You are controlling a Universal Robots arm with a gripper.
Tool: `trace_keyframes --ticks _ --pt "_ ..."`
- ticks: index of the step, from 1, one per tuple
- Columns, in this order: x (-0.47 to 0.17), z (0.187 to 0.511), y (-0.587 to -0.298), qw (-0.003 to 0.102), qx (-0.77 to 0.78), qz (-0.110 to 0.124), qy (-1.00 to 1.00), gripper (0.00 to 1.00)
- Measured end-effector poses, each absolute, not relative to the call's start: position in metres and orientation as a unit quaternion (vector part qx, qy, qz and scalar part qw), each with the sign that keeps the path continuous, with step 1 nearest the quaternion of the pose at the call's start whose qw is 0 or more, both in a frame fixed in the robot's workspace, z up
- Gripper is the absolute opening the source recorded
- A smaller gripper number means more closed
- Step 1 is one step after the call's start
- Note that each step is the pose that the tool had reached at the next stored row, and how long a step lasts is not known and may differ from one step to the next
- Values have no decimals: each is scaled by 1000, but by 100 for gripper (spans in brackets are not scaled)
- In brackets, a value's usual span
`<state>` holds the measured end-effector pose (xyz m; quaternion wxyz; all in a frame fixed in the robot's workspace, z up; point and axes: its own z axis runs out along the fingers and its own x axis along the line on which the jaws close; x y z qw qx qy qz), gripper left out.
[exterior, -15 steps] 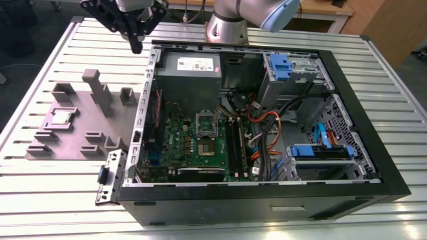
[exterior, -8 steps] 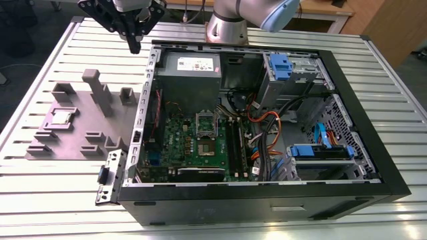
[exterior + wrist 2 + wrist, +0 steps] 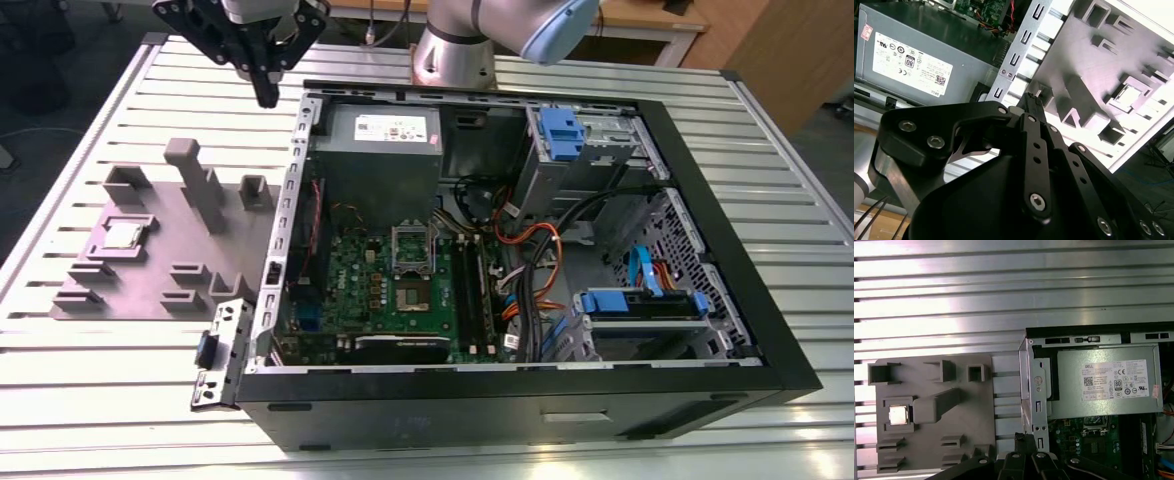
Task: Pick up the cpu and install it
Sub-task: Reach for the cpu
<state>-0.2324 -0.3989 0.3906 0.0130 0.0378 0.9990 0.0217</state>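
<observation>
Cpu point(image 3: 898, 415) flat in grey fixture point(image 3: 964, 405) pocket, first wrist view; socket frame point(image 3: 411, 242), exterior view

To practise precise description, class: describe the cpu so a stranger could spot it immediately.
Find the open computer case on the slatted table; a grey fixture plate lies beside it, on the exterior view's left. In a square recess of that plate sits the cpu, the one small, flat, silvery square among grey blocks.

Open air above cpu point(image 3: 124, 234) — tall post point(image 3: 200, 195) near
</observation>
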Motion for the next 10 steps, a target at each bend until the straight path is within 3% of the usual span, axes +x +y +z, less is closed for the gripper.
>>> trace_keyframes --ticks 10 --pt "-235 390 -399 13 38 22 999 10"
